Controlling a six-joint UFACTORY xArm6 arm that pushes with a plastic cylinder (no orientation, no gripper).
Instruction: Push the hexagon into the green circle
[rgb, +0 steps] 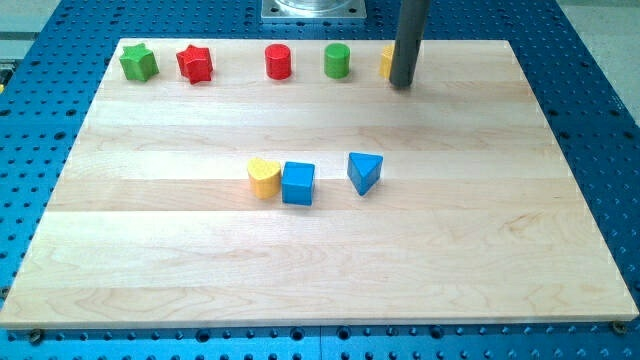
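Observation:
A yellow block (385, 62), likely the hexagon, sits near the view's top edge of the wooden board, mostly hidden behind my rod. My tip (402, 85) rests on the board just to its right and slightly below it. The green circle (337, 61), a green cylinder, stands to the left of the yellow block with a small gap between them. All blocks lie flat on the board.
Along the top row, a red cylinder (278, 62), a red star (195, 64) and a green star (139, 62). Mid-board, a yellow heart-like block (263, 178) touches a blue cube (298, 183); a blue triangle (365, 172) sits to their right.

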